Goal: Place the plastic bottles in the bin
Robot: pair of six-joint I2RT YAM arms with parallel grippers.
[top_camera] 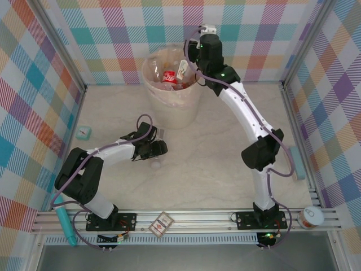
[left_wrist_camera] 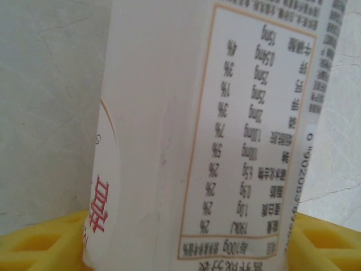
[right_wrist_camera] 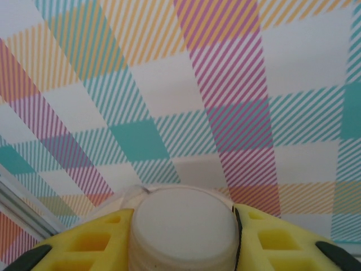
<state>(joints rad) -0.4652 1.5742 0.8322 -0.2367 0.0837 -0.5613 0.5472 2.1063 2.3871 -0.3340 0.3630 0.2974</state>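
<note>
My left gripper (top_camera: 160,149) is low over the table, in front of the bin (top_camera: 169,107). Its yellow fingers (left_wrist_camera: 34,243) press both sides of a plastic bottle (left_wrist_camera: 169,141) with a white printed label, which stands very close to the left wrist camera. My right gripper (top_camera: 192,58) hangs over the bin's far right rim. It is shut on the round white end of a clear bottle (right_wrist_camera: 183,226). Inside the lined bin lie other bottles, one with a red label (top_camera: 169,76).
On the near rail lie a teal tube (top_camera: 66,223) at the left, a small card box (top_camera: 161,223) in the middle and a white-lidded jar (top_camera: 310,217) at the right. A small teal object (top_camera: 83,132) sits by the left wall, a pale blue block (top_camera: 299,164) by the right wall.
</note>
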